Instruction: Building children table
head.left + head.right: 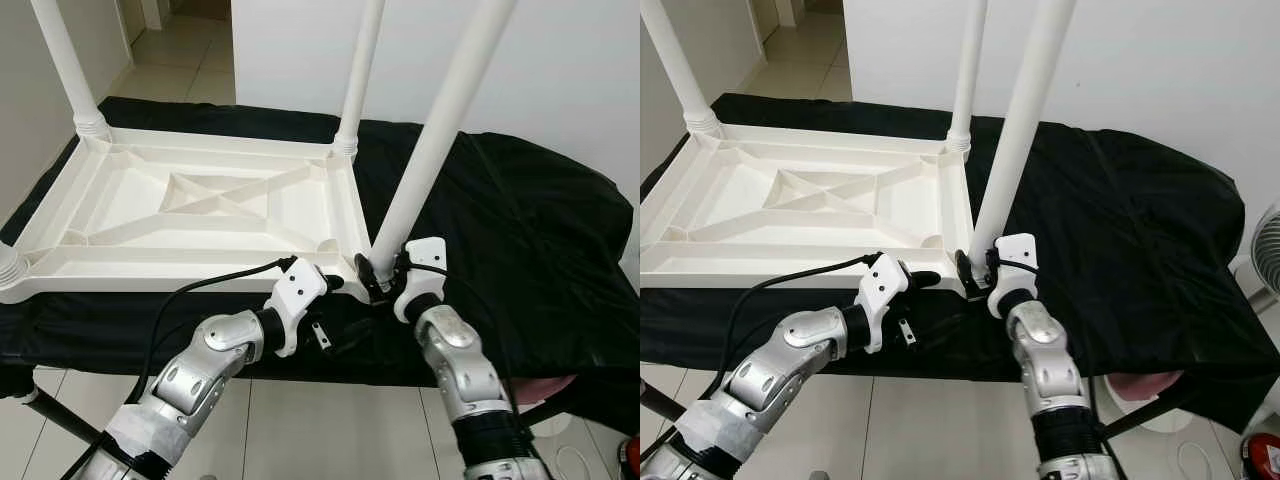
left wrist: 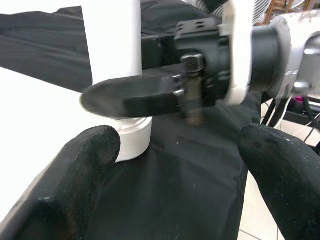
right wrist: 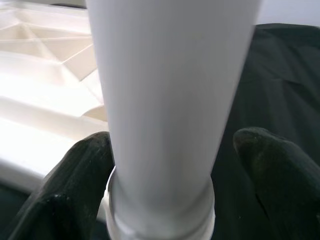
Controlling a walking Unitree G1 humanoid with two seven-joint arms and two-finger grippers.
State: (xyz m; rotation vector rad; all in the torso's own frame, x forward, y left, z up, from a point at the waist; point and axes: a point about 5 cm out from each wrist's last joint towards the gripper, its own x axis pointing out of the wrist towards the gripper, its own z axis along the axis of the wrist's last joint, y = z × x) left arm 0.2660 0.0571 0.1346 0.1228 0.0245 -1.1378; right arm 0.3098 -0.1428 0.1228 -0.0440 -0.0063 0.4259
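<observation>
While its top is cropped, right gripper (image 1: 375,283) straddles leg (image 1: 430,150).

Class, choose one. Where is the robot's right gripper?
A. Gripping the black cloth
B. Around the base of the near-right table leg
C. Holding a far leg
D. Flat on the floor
B: the right gripper has its fingers on either side of the white leg where it meets the upturned tabletop.

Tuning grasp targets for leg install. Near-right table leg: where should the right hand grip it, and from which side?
Grip the near-right leg low on its round shaft, just above the collar where it meets the upturned tabletop. Come from the robot's side, fingers straddling the tube. The right hand sits there now, its fingers apart either side. The shaft is smooth and leans, so a low grip probably gives best control.
</observation>
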